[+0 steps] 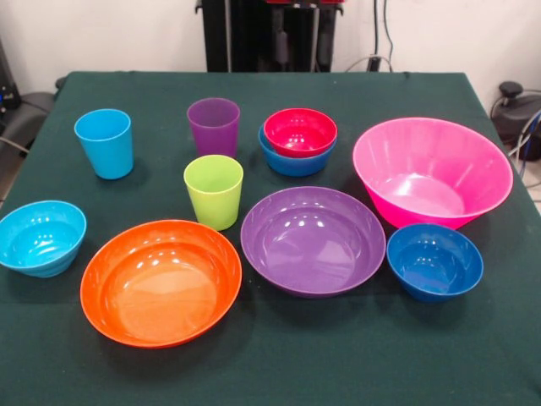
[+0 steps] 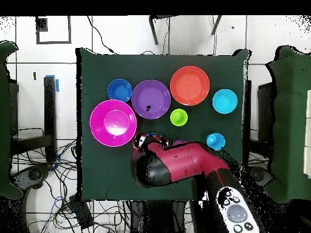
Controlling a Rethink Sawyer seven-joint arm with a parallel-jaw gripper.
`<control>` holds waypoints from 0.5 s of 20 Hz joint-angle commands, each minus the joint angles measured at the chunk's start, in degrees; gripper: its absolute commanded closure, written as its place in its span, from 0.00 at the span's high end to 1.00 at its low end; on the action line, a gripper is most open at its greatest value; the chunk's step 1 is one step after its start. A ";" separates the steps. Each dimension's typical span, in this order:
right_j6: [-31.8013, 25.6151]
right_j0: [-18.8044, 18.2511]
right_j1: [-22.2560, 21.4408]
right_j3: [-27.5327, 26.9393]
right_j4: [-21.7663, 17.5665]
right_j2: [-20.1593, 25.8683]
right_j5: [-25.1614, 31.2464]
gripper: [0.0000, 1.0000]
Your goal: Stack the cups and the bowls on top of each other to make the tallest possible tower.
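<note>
We see a red bowl [image 1: 300,131] nested in a blue bowl [image 1: 294,161], the only stack, table centre-rear. Lime green cup [image 1: 213,191] sits at its 8 o'clock, purple cup [image 1: 213,125] at 9, pink bowl [image 1: 432,172] at 3, purple bowl [image 1: 313,240] at 6. The red arm [image 2: 182,164] covers the stack from overhead; we cannot tell the claw's state.

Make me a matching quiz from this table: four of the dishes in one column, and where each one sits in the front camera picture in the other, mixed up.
Things:
1. red bowl
2. pink bowl
3. lime green cup
4. cyan bowl

Places, as the front view shows them:
A. near the table's left edge
B. nested in a blue bowl
C. far right, beside the purple bowl
D. upright just behind the orange bowl

Pairs: 1-B, 2-C, 3-D, 4-A
</note>
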 commanded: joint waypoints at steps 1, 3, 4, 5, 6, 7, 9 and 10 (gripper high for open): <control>1.14 4.25 8.47 -8.22 -0.06 -0.86 3.48 1.00; 0.64 4.90 9.32 -9.75 -0.97 -1.47 3.13 1.00; 0.26 4.95 9.63 -10.22 -0.89 -1.41 3.52 1.00; -0.21 4.96 9.90 -10.73 -0.76 -1.31 4.11 1.00; -0.72 4.89 9.92 -10.89 -0.62 -1.10 4.64 1.00; -1.18 4.88 9.81 -11.17 -0.59 -1.06 5.22 1.00; -1.38 5.15 9.52 -11.43 -0.60 -1.51 6.11 1.00; -1.11 5.42 9.34 -11.42 -0.63 -2.01 6.42 1.00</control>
